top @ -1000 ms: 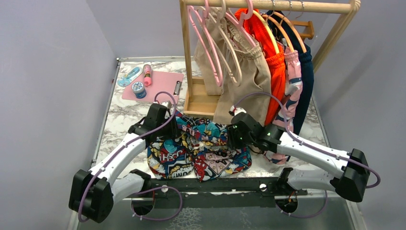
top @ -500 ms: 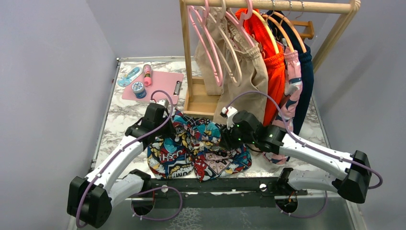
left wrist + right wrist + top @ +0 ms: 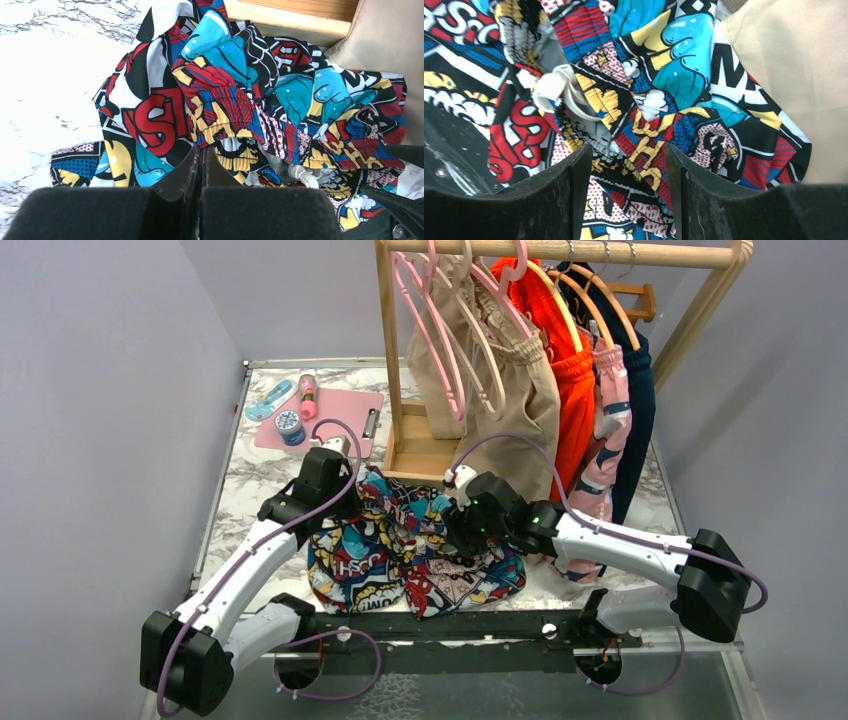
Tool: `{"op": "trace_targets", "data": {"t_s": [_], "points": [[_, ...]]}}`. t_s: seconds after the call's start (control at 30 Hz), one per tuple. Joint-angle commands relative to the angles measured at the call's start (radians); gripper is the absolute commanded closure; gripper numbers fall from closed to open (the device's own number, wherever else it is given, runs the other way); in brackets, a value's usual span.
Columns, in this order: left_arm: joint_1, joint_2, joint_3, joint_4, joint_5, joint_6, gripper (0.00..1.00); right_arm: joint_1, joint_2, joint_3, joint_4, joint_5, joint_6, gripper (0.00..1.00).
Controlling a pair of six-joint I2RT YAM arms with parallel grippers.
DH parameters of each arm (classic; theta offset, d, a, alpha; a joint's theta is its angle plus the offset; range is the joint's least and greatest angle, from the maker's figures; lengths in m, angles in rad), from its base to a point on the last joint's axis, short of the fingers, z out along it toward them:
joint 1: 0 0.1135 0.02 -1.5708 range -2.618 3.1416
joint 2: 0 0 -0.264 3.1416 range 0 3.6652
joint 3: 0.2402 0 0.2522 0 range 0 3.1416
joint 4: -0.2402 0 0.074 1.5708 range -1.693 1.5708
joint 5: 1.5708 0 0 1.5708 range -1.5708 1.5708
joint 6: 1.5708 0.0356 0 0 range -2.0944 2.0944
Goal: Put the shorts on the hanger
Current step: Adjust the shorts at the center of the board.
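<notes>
The comic-print shorts lie crumpled on the marble table between both arms. My left gripper is at their back left edge. In the left wrist view it is shut, with the shorts' fabric bunched at its tips. My right gripper is open over the middle of the shorts. In the right wrist view its jaws straddle the gathered waistband, near the white drawstring. A cream hanger hangs on the rail against the beige shorts.
A wooden rack with a base tray stands just behind the shorts. On its rail hang pink hangers, beige shorts, an orange garment and darker clothes. A pink clipboard and small items lie at the back left.
My right gripper has moved left, from over the shorts' right half to nearer their middle. My left gripper has drawn slightly back and left with the fabric.
</notes>
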Motion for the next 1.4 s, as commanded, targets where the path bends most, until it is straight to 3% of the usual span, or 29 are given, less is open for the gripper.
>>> {"op": "trace_targets", "data": {"t_s": [0.0,0.4,0.77,0.87,1.1,1.37], "points": [[-0.005,-0.013,0.024,-0.013,-0.043,0.022,1.0,0.005,0.01,0.045,-0.056,0.054,-0.041,0.4],[-0.005,-0.007,0.008,-0.006,-0.033,0.025,1.0,0.005,0.054,0.059,-0.197,0.168,0.022,0.37],[-0.005,-0.02,-0.004,-0.001,-0.006,0.021,1.0,0.005,0.147,0.089,-0.197,0.194,0.002,0.39],[-0.005,-0.023,-0.008,-0.001,0.003,0.022,1.0,0.005,0.159,0.096,-0.187,0.233,0.02,0.49],[-0.005,-0.016,-0.008,0.0,0.025,0.032,1.0,0.005,0.161,0.117,-0.169,0.374,0.1,0.97],[-0.005,0.009,-0.014,0.017,0.059,0.043,1.0,-0.011,0.189,0.157,-0.21,0.555,0.229,0.99]]}}
